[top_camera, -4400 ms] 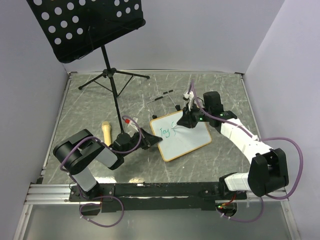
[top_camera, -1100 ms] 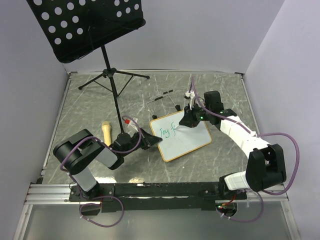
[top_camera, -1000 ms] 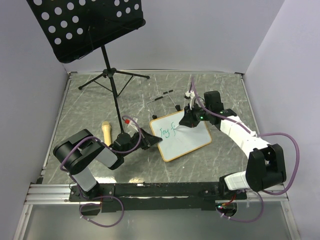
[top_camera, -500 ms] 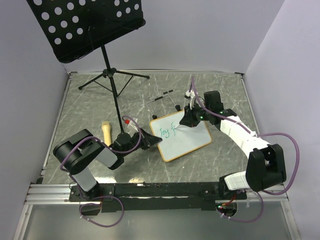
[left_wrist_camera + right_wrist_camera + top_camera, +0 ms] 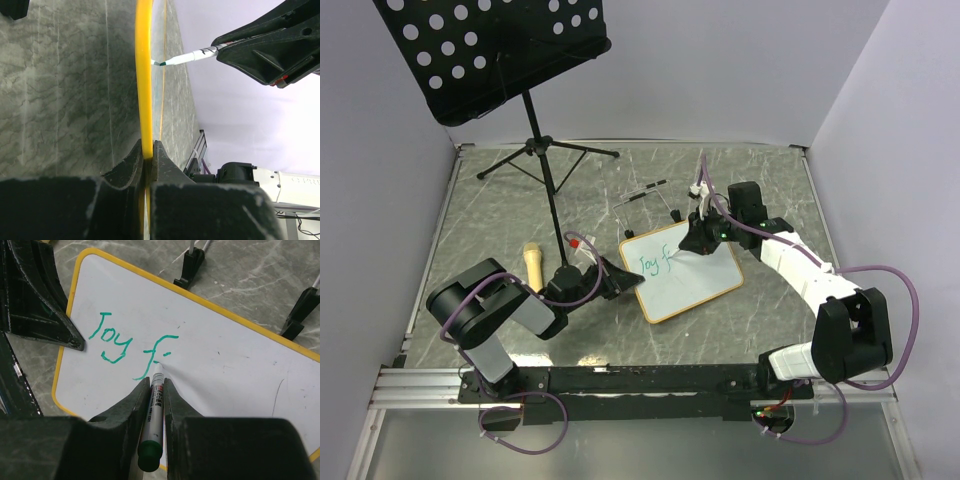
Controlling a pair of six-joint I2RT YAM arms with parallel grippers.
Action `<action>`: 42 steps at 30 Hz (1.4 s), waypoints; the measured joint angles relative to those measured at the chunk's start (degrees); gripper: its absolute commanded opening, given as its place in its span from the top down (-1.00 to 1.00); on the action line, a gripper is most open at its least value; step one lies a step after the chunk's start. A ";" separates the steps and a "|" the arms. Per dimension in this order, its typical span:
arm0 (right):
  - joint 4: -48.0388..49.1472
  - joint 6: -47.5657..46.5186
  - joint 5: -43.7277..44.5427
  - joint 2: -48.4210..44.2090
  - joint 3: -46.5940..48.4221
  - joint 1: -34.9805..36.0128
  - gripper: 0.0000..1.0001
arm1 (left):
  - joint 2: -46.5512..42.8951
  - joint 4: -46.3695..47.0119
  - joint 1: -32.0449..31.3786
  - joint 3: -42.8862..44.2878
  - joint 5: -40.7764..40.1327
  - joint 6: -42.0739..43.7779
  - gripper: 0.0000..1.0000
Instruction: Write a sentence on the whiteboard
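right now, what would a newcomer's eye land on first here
The green writing on the whiteboard mid-table draws the eye first, with the right gripper pinching a marker whose tip is at the board. The left gripper clamps the board's left edge, and a black perforated music stand looms at the far left.

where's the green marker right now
Centre of the right wrist view: the green marker is clamped in the right gripper, its tip on the whiteboard beside the green f.
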 measured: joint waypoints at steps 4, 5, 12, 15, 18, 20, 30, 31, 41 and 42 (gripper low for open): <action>-0.37 -0.44 -0.35 -0.02 0.00 0.00 1.00 | 0.00 0.00 0.00 0.00 -0.02 0.00 0.98; -0.52 -0.55 -0.44 -0.02 0.00 0.00 1.00 | 0.00 0.00 0.00 0.00 -0.04 0.00 0.98; -1.38 -0.68 -0.66 -0.11 0.00 -0.22 1.00 | 0.00 0.00 0.04 0.00 -0.13 0.02 0.98; -1.60 -0.79 -0.68 -0.11 0.00 -0.22 1.00 | 0.00 0.00 0.11 0.00 -0.15 0.04 0.98; -1.81 -0.85 -0.72 -0.11 0.00 -0.22 1.00 | -0.02 0.00 0.31 0.00 -0.13 0.04 0.98; -2.08 -0.90 -0.81 -0.11 0.00 -0.22 1.00 | -0.02 0.02 0.37 0.00 -0.11 0.07 0.98; -2.38 -0.96 -0.44 -0.11 0.00 -0.26 1.00 | 0.00 0.00 0.70 0.00 0.44 0.04 0.98; -2.36 -0.94 -0.35 -0.11 0.00 -0.26 1.00 | 0.00 0.00 0.70 0.00 0.46 0.02 0.98; -0.81 0.79 2.36 -0.11 0.00 -0.48 1.00 | 1.51 1.31 1.03 0.00 1.22 -0.39 0.98; -0.57 0.94 2.49 -0.11 0.00 -0.50 1.00 | 1.57 1.33 1.03 0.00 1.27 -0.42 0.98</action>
